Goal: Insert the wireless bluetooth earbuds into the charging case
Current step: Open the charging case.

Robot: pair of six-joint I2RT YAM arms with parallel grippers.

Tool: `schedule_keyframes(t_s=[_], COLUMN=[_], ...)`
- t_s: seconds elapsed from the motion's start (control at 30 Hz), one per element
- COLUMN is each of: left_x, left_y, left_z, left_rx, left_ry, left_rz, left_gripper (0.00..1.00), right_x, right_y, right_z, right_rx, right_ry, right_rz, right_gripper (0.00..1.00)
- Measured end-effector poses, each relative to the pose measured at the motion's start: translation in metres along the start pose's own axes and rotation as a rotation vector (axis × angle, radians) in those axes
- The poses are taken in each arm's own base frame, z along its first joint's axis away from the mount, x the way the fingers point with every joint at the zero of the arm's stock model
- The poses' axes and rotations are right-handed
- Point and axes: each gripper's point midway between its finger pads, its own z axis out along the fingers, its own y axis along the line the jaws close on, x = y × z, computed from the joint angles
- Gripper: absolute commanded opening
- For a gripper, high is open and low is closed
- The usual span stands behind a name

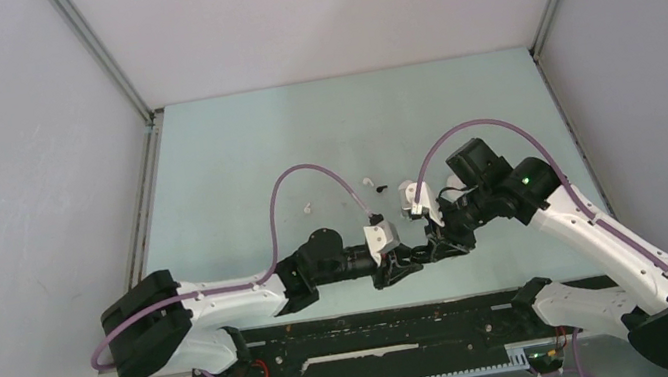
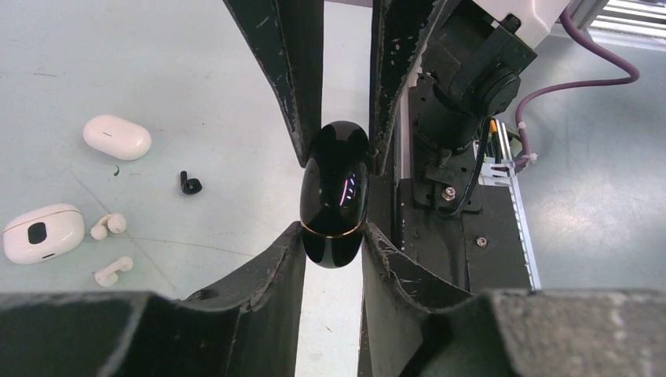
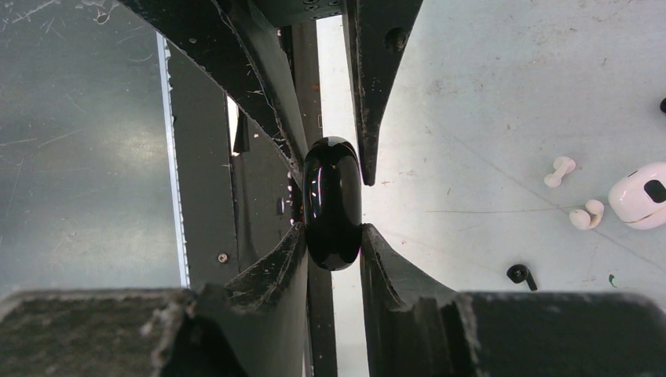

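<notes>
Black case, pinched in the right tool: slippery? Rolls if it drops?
Likely slippery: the black case is glossy and rounded, with right tool gripping curved sides. Probably rigid; no dent shows. Its pebble shape might roll on the table.

Pale green flat tabletop point(image 1: 233, 154) lies centre; white panel walls point(image 1: 322, 8) stand at nine, twelve, three o'clock; black metal base plate point(image 1: 382, 328) at six.

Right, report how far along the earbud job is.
Done: nothing visibly seated. In hand: the right pincer grips the black case, lid apparently shut. Remaining: open it, insert the black earbuds; four white earbuds and two white cases lie loose.
</notes>
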Motion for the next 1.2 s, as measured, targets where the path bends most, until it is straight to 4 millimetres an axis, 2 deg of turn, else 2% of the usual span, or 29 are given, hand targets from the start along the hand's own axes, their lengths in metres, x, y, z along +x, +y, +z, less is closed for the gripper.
schedule_keyframes(t_s=[0.33, 0.5, 0.63, 0.73, 0.83, 0.93, 1.07, 1.2], left_x=[-0.002, -0.002, -0.001, 0.0, -0.001, -0.001, -0.004, 0.0], left_y=[0.0, -0.001, -0.001, -0.002, -0.003, -0.003, -0.003, -0.003], left_z=[0.0, 0.0, 0.001, 0.002, 0.003, 0.003, 0.003, 0.001], left_rx=[0.002, 0.003, 0.005, 0.01, 0.014, 0.02, 0.02, 0.02], left_ry=[-0.007, -0.007, -0.006, -0.008, -0.011, -0.017, -0.032, -0.029], left_rz=[-0.004, -0.006, -0.019, -0.024, -0.021, -0.017, -0.007, 0.007], left_gripper=[0.3, 0.33, 0.25, 0.16, 0.07, 0.02, 0.0, 0.0], right_x=[0.0, 0.0, 0.0, 0.001, 0.001, 0.001, -0.002, -0.009], right_y=[0.0, 0.0, 0.0, 0.0, -0.001, -0.001, -0.001, -0.002], right_z=[0.0, 0.0, 0.0, 0.0, 0.0, -0.001, -0.004, -0.006], right_rx=[0.0, 0.0, 0.001, 0.002, 0.004, 0.003, -0.01, -0.031], right_ry=[0.001, 0.001, 0.002, 0.003, 0.004, -0.003, -0.036, -0.08], right_rz=[0.012, 0.012, 0.013, 0.014, 0.02, 0.035, 0.081, 0.132], right_gripper=[0.09, 0.1, 0.11, 0.12, 0.2, 0.3, 0.39, 0.42])
